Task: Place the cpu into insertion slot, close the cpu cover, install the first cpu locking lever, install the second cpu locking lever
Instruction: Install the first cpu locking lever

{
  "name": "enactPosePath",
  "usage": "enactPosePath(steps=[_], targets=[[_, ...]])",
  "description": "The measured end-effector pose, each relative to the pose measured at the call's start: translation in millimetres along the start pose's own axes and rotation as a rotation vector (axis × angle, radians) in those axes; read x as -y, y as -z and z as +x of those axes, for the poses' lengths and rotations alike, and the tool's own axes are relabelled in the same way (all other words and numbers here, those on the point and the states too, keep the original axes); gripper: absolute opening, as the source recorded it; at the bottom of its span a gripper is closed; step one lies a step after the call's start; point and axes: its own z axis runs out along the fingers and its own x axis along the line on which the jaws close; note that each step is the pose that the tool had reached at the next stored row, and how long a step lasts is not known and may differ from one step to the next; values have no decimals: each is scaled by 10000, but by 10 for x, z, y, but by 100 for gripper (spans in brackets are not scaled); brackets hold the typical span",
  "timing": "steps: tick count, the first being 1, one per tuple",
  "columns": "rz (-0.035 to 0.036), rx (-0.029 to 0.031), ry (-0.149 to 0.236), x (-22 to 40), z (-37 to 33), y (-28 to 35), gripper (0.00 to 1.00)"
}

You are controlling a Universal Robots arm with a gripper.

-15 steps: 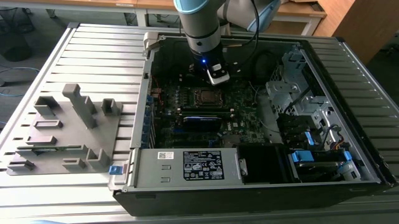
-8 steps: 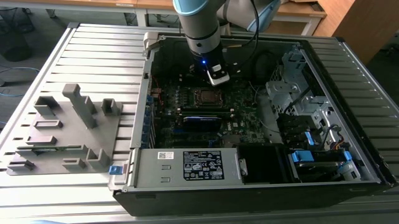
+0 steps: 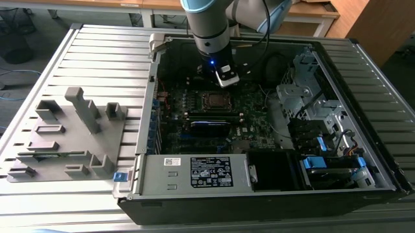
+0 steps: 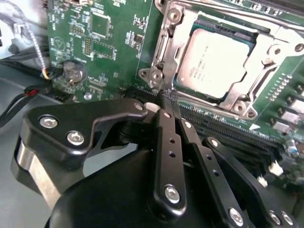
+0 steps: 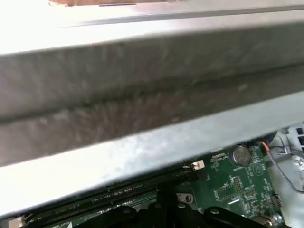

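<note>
In the second wrist view the cpu [image 4: 212, 61], a dull silver square chip, lies flat in the insertion slot [image 4: 205, 23] on the green motherboard. The cpu cover [image 4: 176, 45], a silvery metal frame, lies down around the chip. A thin metal lever [image 4: 223, 8] runs along one side of the socket. My gripper [image 4: 169, 96] is shut with nothing between its black fingers, and its tips sit at the corner of the socket frame. In the exterior view the gripper [image 3: 225, 80] hangs inside the open case, just behind the socket [image 3: 214, 99].
Black memory slots [image 4: 223, 128] run beside the socket near my fingers. A coin battery [image 4: 72, 71] and loose cables [image 4: 23, 92] lie to one side. The case wall [image 5: 142, 95] stands close. A grey fixture block [image 3: 71, 131] sits on the slatted table at the exterior view's left.
</note>
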Motion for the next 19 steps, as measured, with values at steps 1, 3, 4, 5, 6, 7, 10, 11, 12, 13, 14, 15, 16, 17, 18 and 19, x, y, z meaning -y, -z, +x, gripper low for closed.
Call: enactPosePath(steps=[1, 3, 4, 5, 6, 7, 10, 11, 12, 13, 14, 15, 16, 17, 18, 19], targets=[[2, -5, 0, -7, -8, 33, 11], [6, -14, -1, -21, -24, 92, 11], [8, -18, -2, -27, -30, 119, 11], [7, -20, -2, -32, -36, 142, 11], [8, -23, -3, -36, -40, 158, 11], [9, -26, -3, -37, -42, 163, 11], [8, -28, -3, -37, -42, 162, 11], [9, -29, -4, -37, -42, 163, 11], [28, -93, -11, -37, -43, 162, 11], [70, -235, -32, -37, -45, 161, 11], [123, -402, -59, -38, -47, 159, 11], [180, -589, -86, -38, -51, 156, 11], [234, -757, -111, -40, -56, 154, 11], [290, -927, -135, -41, -61, 152, 11], [342, -1098, -162, -42, -67, 149, 11], [398, -1266, -186, -43, -73, 147, 11]])
